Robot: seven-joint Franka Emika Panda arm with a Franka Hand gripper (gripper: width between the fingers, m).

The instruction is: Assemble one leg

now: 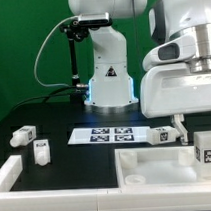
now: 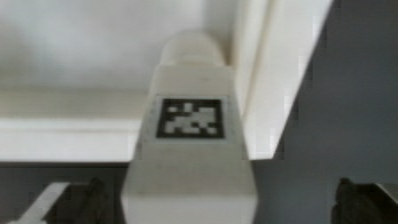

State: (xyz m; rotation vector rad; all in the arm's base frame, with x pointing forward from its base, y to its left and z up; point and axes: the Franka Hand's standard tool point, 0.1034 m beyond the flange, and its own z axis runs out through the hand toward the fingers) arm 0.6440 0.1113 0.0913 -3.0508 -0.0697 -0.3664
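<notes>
A white leg [image 2: 192, 150] with a square tag stands between my gripper's [image 2: 217, 205] two dark fingertips [image 2: 68, 203], which sit wide apart and clear of its sides; the gripper is open. The leg's far end reaches over the rim of the white tray-like tabletop [image 2: 71, 60]. In the exterior view the gripper [image 1: 198, 129] hangs at the right over the tabletop's [image 1: 147, 169] near right corner, where this leg [image 1: 206, 148] stands upright. Another leg [image 1: 160, 134] lies beside the tabletop's back edge. Two more legs [image 1: 25, 135] [image 1: 41, 150] lie at the exterior view's left.
The marker board [image 1: 107, 134] lies in the middle of the dark table, in front of the robot's base [image 1: 104, 86]. A white raised rim [image 1: 7, 175] runs along the front left corner.
</notes>
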